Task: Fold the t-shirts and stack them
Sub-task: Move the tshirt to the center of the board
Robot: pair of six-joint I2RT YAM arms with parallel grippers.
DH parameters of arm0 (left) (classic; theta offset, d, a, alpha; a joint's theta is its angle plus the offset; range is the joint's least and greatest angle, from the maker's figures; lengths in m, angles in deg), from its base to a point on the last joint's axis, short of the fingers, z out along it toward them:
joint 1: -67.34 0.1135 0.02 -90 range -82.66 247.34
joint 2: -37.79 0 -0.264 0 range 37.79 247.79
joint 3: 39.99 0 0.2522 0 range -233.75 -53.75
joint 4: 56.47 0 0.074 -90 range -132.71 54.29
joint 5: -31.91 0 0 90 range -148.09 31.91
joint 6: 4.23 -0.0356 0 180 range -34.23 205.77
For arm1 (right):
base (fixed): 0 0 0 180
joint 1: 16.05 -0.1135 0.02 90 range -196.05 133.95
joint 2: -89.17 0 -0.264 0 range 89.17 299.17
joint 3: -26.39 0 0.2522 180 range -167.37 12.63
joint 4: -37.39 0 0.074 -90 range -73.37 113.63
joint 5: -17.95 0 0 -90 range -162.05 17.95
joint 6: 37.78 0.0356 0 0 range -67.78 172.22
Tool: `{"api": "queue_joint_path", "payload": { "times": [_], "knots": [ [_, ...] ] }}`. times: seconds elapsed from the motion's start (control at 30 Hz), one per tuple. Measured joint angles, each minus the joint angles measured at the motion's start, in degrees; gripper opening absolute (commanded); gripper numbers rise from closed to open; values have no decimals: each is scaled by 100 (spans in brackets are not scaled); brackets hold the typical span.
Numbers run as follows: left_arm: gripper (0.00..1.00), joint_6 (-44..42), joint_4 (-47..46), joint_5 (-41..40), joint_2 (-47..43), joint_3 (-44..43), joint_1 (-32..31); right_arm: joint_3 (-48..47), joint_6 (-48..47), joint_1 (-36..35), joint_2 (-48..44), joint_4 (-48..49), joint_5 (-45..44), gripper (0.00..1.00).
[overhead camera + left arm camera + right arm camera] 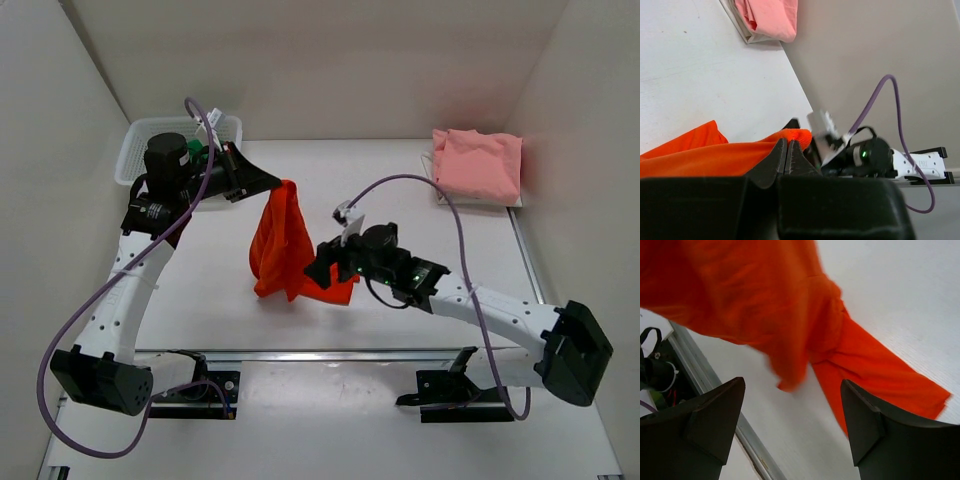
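Where the orange-red shirt (283,245) is: mid-worktop, hanging in a bunched drape from the left hand, with its lower end lying on the worktop (400,170)
Left hand (283,183): clenched on the top edge of the orange-red shirt; in the left wrist view the fingers (786,155) are pressed together with orange cloth (700,157) bunched beside them
Right hand (322,268): released and holding nothing, well above the worktop at the hanging shirt's right side
Right wrist view: both fingers (792,385) are spread wide; the orange cloth (765,290) hangs ahead of them and one flat strip of it trails on the worktop; cannot tell if either finger touches the cloth
Pink shirt (478,165): folded, at the far right corner of the worktop, on a flat white thing (440,192), well apart from both hands; also seen at the top of the left wrist view (772,17)
Basket (225,125): white mesh, far left corner, partly hidden behind the left arm
Green cloth (197,152): a bit shows at the basket, mostly hidden by the arm, so cannot tell how it lies
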Motion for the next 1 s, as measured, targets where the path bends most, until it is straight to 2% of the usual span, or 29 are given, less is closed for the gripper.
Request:
{"api": "queue_joint_path", "payload": {
  "times": [0.07,0.1,0.13,0.17,0.23,0.4,0.47,0.5,0.53,0.57,0.6,0.63,0.8,1.0],
  "knots": [
    [0,-7,9,-9,0,0,0,-2,-46,-415,299,275,-262,75],
    [0,-9,7,-9,0,0,2,-11,-66,-573,444,356,-348,72],
    [0,-11,9,-13,0,0,2,-26,-96,-697,577,413,-420,56],
    [0,-15,9,-15,0,0,2,-57,-149,-811,713,433,-490,32],
    [0,-13,9,-15,-7,2,35,-127,-203,-916,931,448,-675,0],
    [0,-15,13,-11,-57,20,107,-212,-155,-765,968,319,-1296,0],
    [0,-15,11,-9,-116,22,151,-127,-173,-446,562,319,-1637,0],
    [0,-11,7,-7,-125,22,151,-114,-181,-387,466,334,-1648,22],
    [0,7,-2,7,-133,33,140,-28,-192,-278,308,361,-1506,55],
    [0,13,-20,11,-146,55,131,61,-157,-186,133,350,-1408,67],
    [0,39,-52,13,-168,98,118,155,-177,-79,-48,391,-1294,88],
    [0,59,-74,13,-186,142,103,229,-162,-4,-166,459,-1220,99],
    [0,142,-166,24,-225,258,92,487,-170,17,-87,879,-787,99],
    [0,203,-168,31,-313,299,103,203,-173,-179,1366,997,-531,99]
  ]
}}
